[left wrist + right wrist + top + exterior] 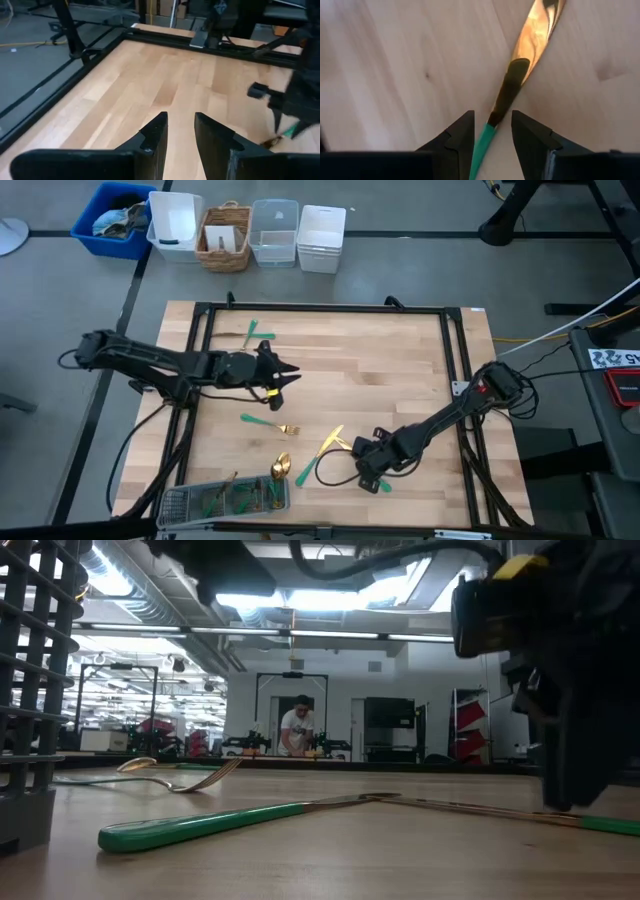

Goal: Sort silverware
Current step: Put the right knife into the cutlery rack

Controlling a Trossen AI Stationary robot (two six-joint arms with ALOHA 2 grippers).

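Observation:
The silverware, with gold heads and teal handles, lies scattered on the wooden table. My right gripper [365,465] points down, open, over a knife [535,35]. Its fingers stand on either side of the spot where the teal handle [482,145] meets the blade; I see no touch. A second knife [312,465] crosses the first one's blade. A spoon [280,467], a fork [270,423] and a far piece [257,333] lie flat. The grey mesh tray [180,502] at the near edge holds several pieces. My left gripper [290,377] hovers open and empty over the table's middle [181,130].
A black frame [320,308] borders the table. Beyond the far edge stand a blue bin [110,220], white containers [172,225], a wicker basket [225,238] and a clear tub [273,235]. A person [297,728] stands far off in the room.

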